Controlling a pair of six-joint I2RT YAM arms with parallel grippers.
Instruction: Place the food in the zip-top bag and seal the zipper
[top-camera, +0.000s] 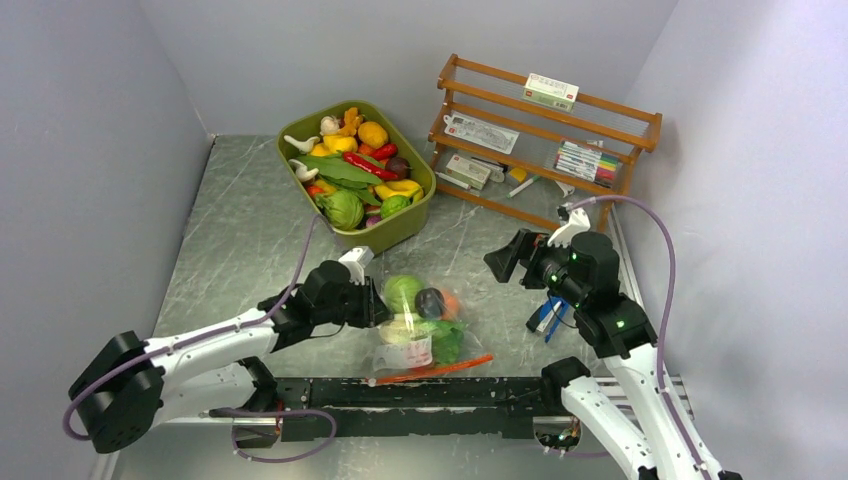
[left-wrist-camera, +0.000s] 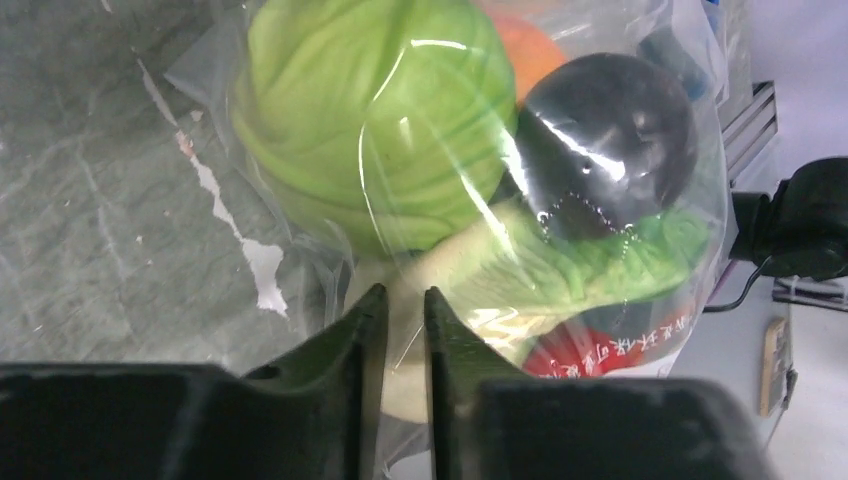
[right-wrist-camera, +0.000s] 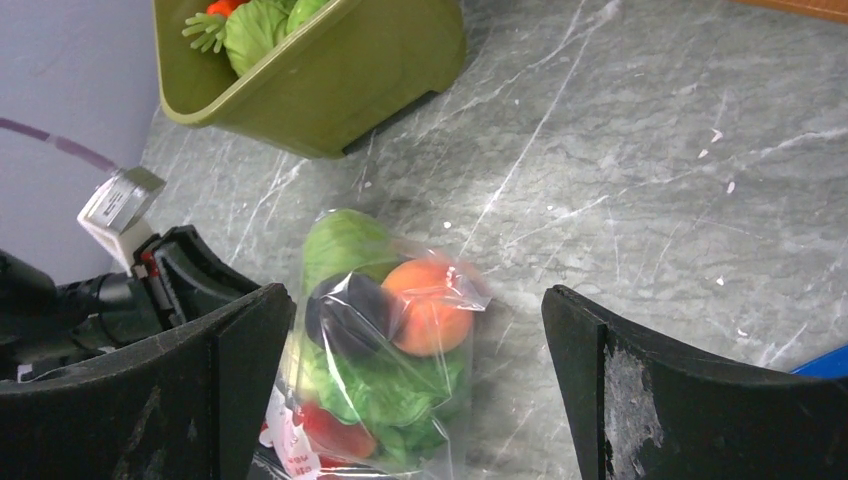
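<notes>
The zip-top bag (top-camera: 420, 325) lies on the marble table near the front edge, its orange-red zipper (top-camera: 432, 370) along the near side. Inside it is food: a green cabbage (left-wrist-camera: 370, 110), a dark purple ball (left-wrist-camera: 610, 140), a peach (right-wrist-camera: 430, 305) and leafy lettuce (right-wrist-camera: 390, 390). My left gripper (left-wrist-camera: 405, 295) is at the bag's left side, jaws nearly together and still closing. My right gripper (right-wrist-camera: 420, 292) hovers above and right of the bag, wide open and holding nothing.
An olive-green tub (top-camera: 400, 225) full of toy fruits and vegetables stands behind the bag. A wooden rack (top-camera: 545, 140) with small items is at the back right. A blue-handled tool (top-camera: 547, 318) lies under the right arm.
</notes>
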